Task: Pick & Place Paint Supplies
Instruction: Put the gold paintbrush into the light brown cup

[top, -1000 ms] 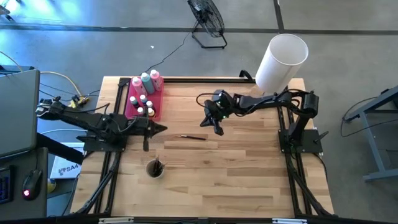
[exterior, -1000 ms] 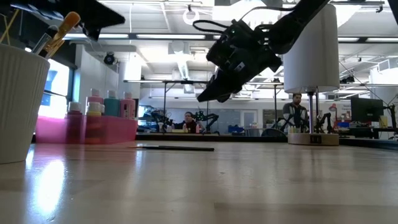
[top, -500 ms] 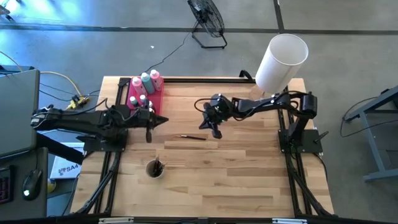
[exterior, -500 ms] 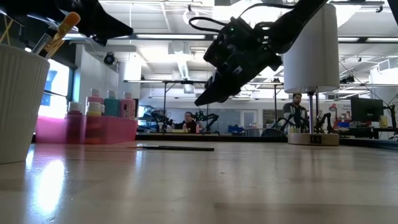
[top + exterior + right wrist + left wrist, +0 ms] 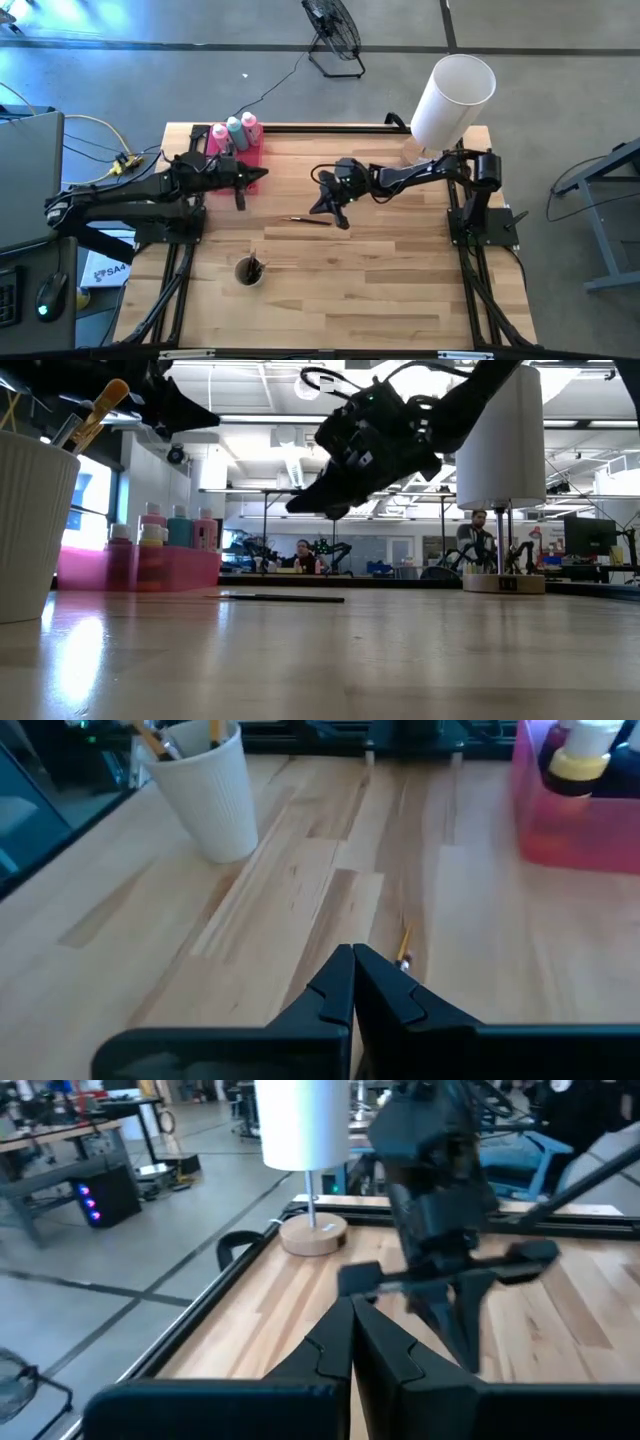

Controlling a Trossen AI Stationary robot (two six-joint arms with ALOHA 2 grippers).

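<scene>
Right hand (image 5: pixel 322 204) hovers above crosswise-lying brush (image 5: pixel 311 220).

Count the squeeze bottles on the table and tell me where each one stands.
3: two pink squeeze bottles flank a teal squeeze bottle at the far end of the pink tray. Others may be hidden under the left arm.

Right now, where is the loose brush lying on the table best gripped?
Grip the brush mid-handle, coming straight down from above: it lies flat and alone on the bare table. The shut right gripper, hovering nearest, would likely open first, fingers straddling the thin shaft crosswise.
</scene>
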